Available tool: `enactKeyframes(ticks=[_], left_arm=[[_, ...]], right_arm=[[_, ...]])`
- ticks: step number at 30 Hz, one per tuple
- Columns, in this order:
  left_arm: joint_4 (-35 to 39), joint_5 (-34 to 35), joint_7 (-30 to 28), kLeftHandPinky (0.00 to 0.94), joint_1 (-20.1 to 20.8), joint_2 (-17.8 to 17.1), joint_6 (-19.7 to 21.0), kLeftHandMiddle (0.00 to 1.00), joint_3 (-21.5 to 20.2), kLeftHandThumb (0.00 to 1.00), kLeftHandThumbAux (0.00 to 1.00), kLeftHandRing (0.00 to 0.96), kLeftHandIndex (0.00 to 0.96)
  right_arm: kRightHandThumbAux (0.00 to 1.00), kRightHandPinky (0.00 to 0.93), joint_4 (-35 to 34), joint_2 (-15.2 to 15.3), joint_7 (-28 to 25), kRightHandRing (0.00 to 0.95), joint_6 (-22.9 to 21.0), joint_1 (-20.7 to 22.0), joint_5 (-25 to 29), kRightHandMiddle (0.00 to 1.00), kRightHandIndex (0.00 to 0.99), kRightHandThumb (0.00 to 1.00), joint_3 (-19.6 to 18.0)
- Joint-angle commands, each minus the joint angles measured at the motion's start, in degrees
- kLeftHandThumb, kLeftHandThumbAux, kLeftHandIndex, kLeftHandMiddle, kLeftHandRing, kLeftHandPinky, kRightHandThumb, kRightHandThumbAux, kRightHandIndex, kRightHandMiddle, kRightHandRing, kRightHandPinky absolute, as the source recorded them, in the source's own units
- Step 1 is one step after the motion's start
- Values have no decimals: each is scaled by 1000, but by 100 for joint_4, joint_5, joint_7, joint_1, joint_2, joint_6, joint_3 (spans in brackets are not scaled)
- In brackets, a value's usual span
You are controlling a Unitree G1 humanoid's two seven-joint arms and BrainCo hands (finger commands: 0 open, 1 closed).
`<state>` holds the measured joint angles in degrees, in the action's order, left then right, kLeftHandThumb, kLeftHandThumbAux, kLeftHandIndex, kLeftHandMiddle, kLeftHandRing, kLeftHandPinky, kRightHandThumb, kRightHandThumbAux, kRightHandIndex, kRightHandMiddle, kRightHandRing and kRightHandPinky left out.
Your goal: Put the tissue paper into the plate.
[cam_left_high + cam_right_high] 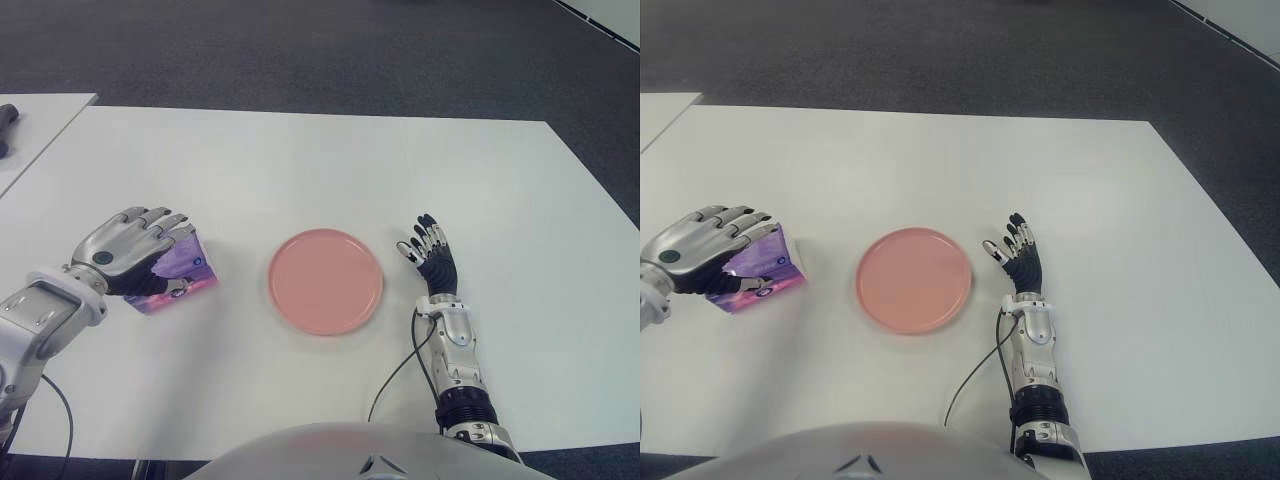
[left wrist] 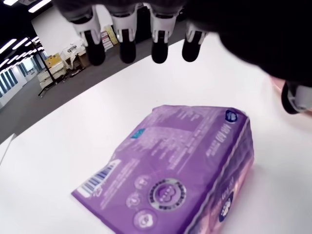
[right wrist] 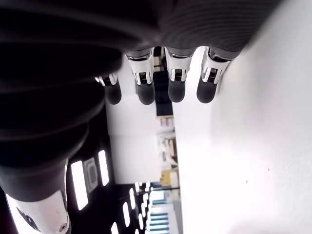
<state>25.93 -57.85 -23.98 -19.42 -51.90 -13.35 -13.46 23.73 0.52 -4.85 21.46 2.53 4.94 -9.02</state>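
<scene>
At left of frame, the left hand (image 1: 130, 255) arches spread-fingered over the purple tissue pack (image 1: 176, 272), not gripping, poised to grasp; the plate (image 1: 325, 281) waits centre, and the right hand (image 1: 430, 258) shows flat and empty beside it.

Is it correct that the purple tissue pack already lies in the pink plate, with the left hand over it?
No. The purple tissue pack lies on the white table, left of the pink plate, apart from it. The left hand is over it, as the left eye view shows.
</scene>
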Motion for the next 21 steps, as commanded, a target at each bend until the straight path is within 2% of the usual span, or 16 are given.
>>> enactKeyframes(ticks=[1, 13, 21], left_arm=[[-147, -73, -109, 0, -5, 10, 58, 0, 160, 86, 213, 0, 0], [-485, -78, 96, 0, 38, 14, -15, 0, 385, 60, 207, 0, 0], [-815, -307, 256, 0, 84, 2, 32, 0, 689, 52, 201, 0, 0]], right_arm=[[741, 50, 91, -10, 0, 10, -196, -172, 124, 11, 0, 129, -33], [741, 50, 77, -1, -16, 10, -209, -175, 131, 11, 0, 129, -47], [741, 50, 90, 12, -32, 10, -212, -165, 141, 11, 0, 129, -64]])
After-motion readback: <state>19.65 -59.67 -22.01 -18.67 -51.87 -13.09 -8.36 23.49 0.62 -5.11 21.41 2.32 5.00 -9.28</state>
